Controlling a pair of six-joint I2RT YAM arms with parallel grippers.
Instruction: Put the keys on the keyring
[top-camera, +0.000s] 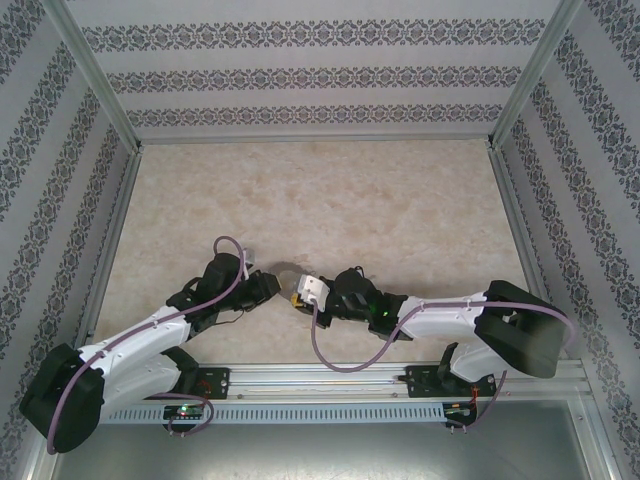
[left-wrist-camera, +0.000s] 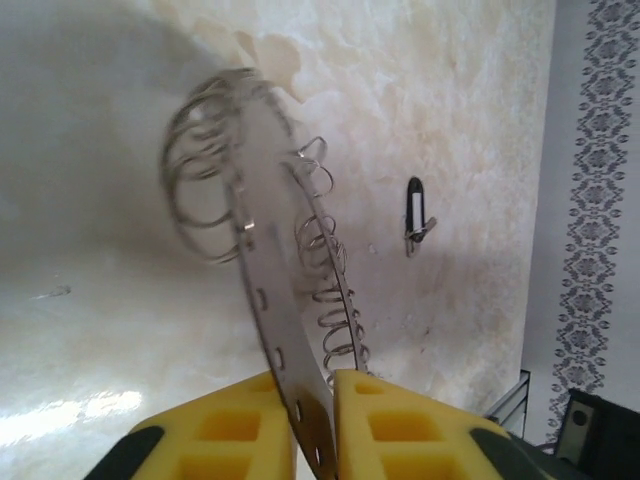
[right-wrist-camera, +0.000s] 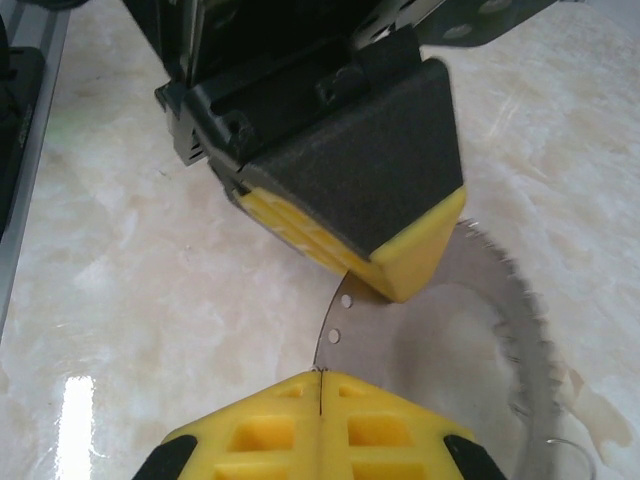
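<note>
Silver-grey all over the keyring (left-wrist-camera: 262, 300), wire loops too. Dark with a white strip on the key (left-wrist-camera: 414, 212). Yellow pads and black shells on left gripper (left-wrist-camera: 312, 385) and right gripper (right-wrist-camera: 319, 378). Cream marbling across the table (top-camera: 400, 200); white walls (top-camera: 320, 60) banded with dark floral stripes.

keyring (left-wrist-camera: 275, 300) stands between left hand (left-wrist-camera: 315, 405) and right hand (right-wrist-camera: 318, 395); key (left-wrist-camera: 414, 212) lies apart on the table (left-wrist-camera: 480, 120).

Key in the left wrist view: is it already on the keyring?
No, the key lies on the table, apart from the keyring held in the right pincer.
</note>
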